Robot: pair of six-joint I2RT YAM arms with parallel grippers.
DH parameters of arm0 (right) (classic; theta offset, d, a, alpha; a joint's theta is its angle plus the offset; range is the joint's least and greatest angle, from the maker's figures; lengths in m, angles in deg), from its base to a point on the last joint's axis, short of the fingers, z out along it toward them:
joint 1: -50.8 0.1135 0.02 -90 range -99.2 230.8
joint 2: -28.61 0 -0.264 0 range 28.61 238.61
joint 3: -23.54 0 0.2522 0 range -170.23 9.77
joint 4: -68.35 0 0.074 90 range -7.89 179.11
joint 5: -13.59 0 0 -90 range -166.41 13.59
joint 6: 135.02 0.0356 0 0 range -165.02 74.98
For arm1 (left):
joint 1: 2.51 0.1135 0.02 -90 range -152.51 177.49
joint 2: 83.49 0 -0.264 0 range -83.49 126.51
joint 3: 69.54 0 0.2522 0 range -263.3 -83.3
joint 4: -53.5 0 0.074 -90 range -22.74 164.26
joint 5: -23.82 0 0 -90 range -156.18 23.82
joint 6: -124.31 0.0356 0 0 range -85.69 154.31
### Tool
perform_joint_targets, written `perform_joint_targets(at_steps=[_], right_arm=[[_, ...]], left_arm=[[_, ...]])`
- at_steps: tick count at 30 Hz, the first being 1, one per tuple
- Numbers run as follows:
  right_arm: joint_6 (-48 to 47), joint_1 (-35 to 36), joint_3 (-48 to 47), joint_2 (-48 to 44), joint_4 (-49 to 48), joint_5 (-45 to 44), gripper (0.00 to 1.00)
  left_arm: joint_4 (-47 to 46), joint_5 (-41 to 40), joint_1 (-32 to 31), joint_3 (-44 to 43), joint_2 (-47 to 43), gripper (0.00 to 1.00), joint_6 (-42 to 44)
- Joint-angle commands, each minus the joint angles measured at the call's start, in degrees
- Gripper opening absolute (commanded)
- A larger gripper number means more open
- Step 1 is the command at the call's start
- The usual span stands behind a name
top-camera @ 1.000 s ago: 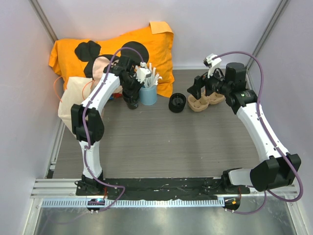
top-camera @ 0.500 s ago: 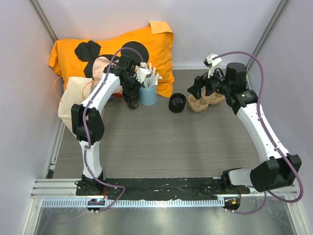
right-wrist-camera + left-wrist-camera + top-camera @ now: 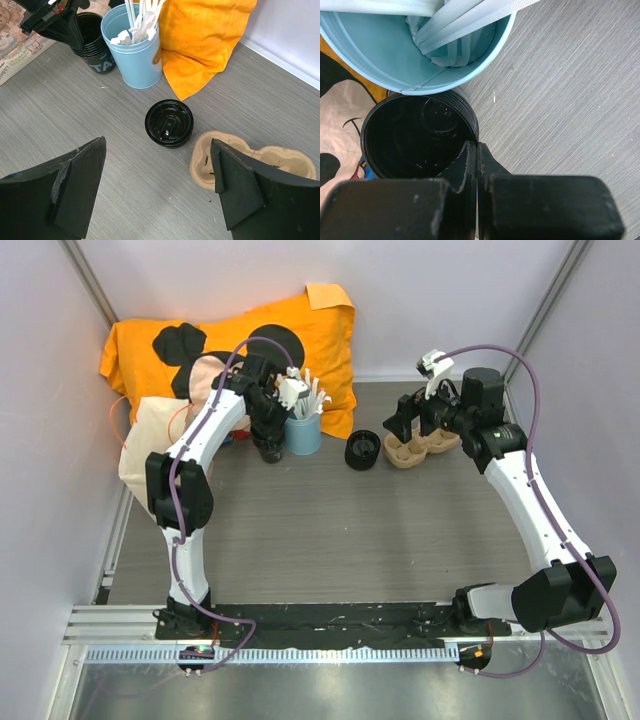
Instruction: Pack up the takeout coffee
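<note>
The takeout coffee (image 3: 270, 450) is a stack of nested black cups, open on top, standing against the blue cup of white sticks (image 3: 303, 435). It also appears in the left wrist view (image 3: 410, 145) and, with white letters on its side, in the right wrist view (image 3: 97, 60). My left gripper (image 3: 478, 145) is shut on its rim, one finger inside the stack and one outside. My right gripper (image 3: 157, 142) hangs open above the table between a squat black lidded piece (image 3: 169, 123) and a tan pulp cup carrier (image 3: 250, 155), touching neither.
An orange cloth bag (image 3: 240, 340) lies along the back wall behind the cups. A beige printed bag stands at the left edge. The black lidded piece (image 3: 362, 450) and the carrier (image 3: 420, 448) sit at the back centre-right.
The left gripper's jaws have closed the last bit onto the stack's rim. Neither arm has shifted, and the right gripper stays open.
</note>
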Motion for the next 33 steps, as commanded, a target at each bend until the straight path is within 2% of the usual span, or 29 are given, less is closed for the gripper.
perform_joint_targets(at_steps=[1, 33], right_arm=[[-0.13, -0.04, 0.10, -1.79, -2.60, 0.63, 0.89], [0.13, -0.04, 0.27, -2.14, -2.77, 0.98, 0.89]], left_arm=[[-1.42, 0.34, 0.40, -1.46, -3.04, 0.00, -1.03], [-4.32, -3.97, 0.40, -0.58, -9.36, 0.00, -3.14]])
